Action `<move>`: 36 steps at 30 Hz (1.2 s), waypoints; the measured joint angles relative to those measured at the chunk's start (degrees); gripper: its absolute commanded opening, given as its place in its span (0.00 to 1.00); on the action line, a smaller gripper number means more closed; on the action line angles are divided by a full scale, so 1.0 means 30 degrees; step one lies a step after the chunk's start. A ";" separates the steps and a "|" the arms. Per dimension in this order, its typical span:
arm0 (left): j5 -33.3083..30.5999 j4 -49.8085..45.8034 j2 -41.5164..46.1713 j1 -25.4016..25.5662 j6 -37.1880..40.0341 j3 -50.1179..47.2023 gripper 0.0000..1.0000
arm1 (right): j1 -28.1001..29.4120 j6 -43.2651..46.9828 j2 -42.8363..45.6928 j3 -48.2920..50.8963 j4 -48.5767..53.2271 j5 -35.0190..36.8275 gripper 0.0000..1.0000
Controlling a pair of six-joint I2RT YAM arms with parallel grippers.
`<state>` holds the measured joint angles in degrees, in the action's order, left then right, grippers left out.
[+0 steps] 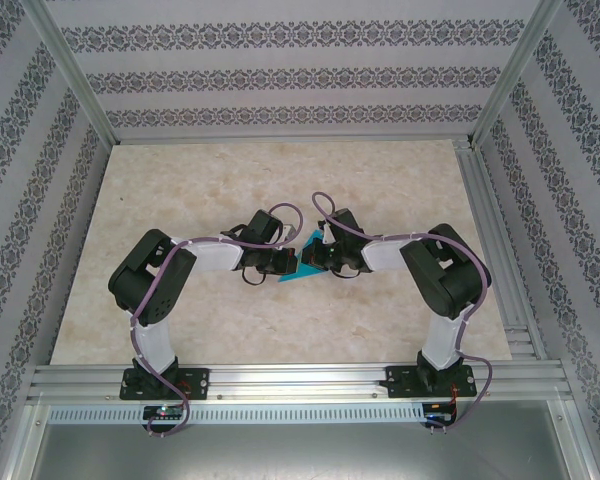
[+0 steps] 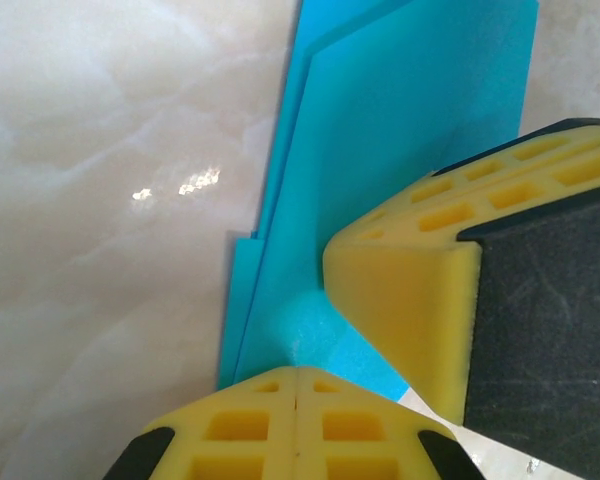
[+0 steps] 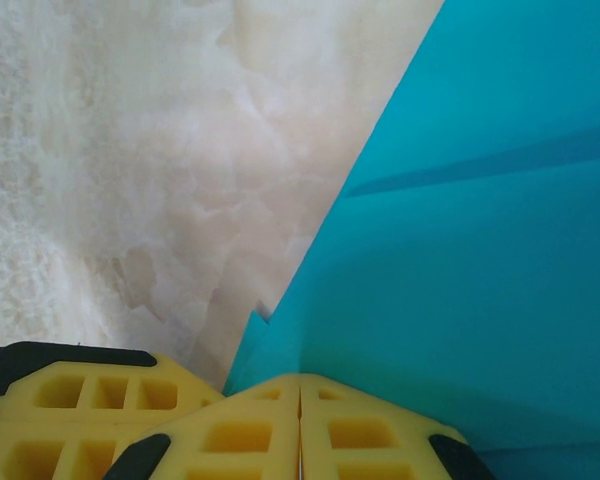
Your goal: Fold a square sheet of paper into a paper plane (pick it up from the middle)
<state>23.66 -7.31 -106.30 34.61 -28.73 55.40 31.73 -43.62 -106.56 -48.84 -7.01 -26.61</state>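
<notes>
Turquoise paper (image 1: 292, 272), folded into overlapping layers, lying at the middle of the marble-look tabletop (image 1: 180, 180). Left gripper (image 2: 295, 370) pressed together, tips down on the paper's near edge. Right gripper (image 3: 300, 378) likewise pressed together, tips on the paper, just beside the left one

in the top view the blue paper (image 1: 289, 276) is mostly hidden under the two wrists meeting above it; only a small triangle peeks out, too small to read any folds. in the left wrist view it runs off the top edge. its near end slips behind the left gripper (image 2: 296, 375) and its right side behind a yellow finger (image 2: 400, 300) of the right gripper (image 3: 300, 385). in the right wrist view the top and right edges cut it off.
</notes>
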 measured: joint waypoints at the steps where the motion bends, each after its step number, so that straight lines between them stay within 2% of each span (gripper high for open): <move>1: 0.0000 0.0000 0.0000 0.0000 0.0000 0.0000 0.03 | -0.0029 0.0007 0.0000 0.0000 0.0000 0.0000 0.08; 10: -0.0058 0.0029 0.0044 0.0000 0.0007 -0.0087 0.03 | -0.1260 0.0415 0.0000 0.0000 0.0408 -0.0481 0.09; 25: -0.0066 0.0095 0.0095 0.0000 0.0007 -0.0160 0.03 | -0.5457 0.1464 0.0007 -0.0262 0.1333 -0.1166 0.09; 30: -0.0073 0.0087 0.0153 0.0000 0.0007 -0.0233 0.03 | -0.6484 0.1953 0.0029 -0.0597 0.2004 -0.0794 0.09; 36: -0.0073 0.0029 0.0248 0.0000 0.0007 -0.0255 0.06 | -0.6980 0.2557 0.1450 -0.0648 0.3162 0.0984 0.14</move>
<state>23.44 -7.22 -105.56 34.61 -28.71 54.63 10.79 -35.94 -102.21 -50.78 2.48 -23.66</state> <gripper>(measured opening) 0.057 0.119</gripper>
